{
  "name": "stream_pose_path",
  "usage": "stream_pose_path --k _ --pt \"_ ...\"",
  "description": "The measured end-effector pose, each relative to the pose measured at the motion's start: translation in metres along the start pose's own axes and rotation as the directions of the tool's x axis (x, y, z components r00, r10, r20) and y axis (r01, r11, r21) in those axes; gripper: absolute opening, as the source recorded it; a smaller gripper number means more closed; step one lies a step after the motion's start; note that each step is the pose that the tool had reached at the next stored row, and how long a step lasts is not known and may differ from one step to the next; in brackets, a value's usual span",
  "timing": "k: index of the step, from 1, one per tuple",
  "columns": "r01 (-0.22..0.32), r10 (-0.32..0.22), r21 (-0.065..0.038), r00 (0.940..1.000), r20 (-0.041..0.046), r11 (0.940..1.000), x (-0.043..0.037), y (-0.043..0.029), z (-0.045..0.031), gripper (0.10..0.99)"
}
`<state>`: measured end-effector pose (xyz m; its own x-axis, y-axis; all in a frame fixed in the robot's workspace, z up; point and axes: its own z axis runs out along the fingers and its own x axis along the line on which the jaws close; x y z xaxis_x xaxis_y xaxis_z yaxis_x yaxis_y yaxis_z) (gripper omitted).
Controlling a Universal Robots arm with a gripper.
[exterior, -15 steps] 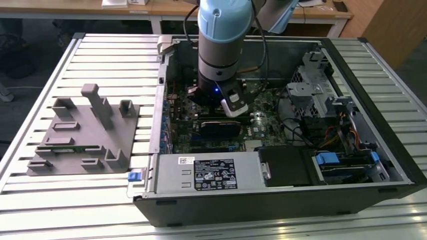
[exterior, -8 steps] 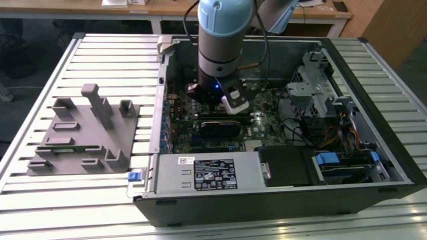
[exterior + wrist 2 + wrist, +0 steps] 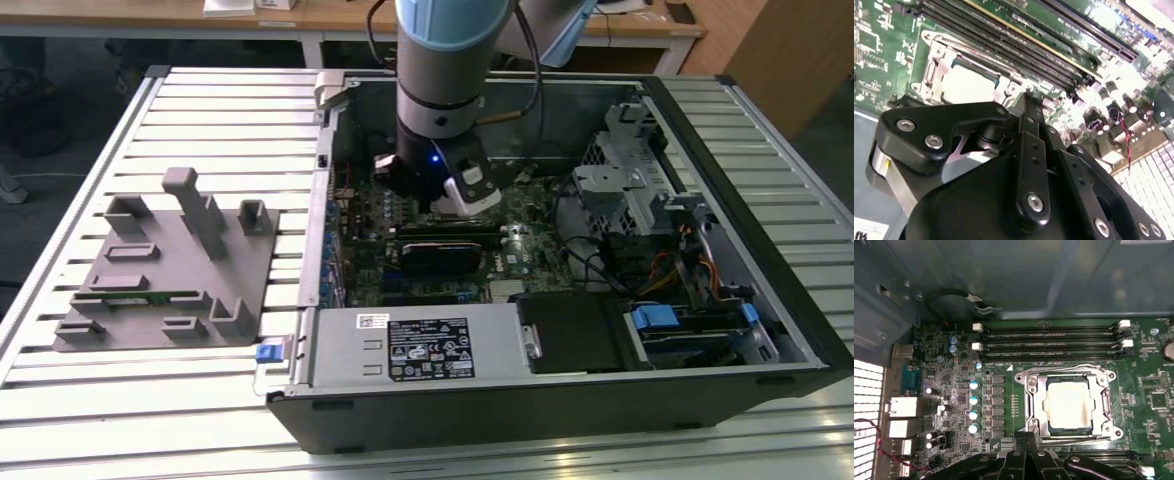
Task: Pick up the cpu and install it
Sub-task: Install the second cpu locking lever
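The cpu (image 3: 1069,405), a pale square chip, lies flat in the metal-framed socket (image 3: 1030,405) of the green motherboard (image 3: 1149,385). The second wrist view shows the cpu (image 3: 969,85) just beyond the fingertips. My gripper (image 3: 1026,439) hovers a little above the board beside the socket's edge, its black fingers (image 3: 1026,115) drawn together with nothing between them. In the exterior view the gripper (image 3: 447,208) hangs down into the open computer case (image 3: 747,200) over the middle of the board.
Long memory slots (image 3: 1049,342) run along the far side of the socket. Capacitors (image 3: 974,405) stand beside it. The case holds a power supply (image 3: 427,345) and drive cages (image 3: 641,190). A grey fixture plate (image 3: 160,270) lies at the exterior view's left.
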<state>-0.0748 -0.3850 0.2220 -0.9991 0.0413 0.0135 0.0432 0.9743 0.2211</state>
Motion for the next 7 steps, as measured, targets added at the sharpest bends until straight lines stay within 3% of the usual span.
stream_pose_path --k 7 --pt "0.000 0.000 -0.006 1.0000 -0.0004 1.0000 0.0001 0.0034 -0.0144 0.106"
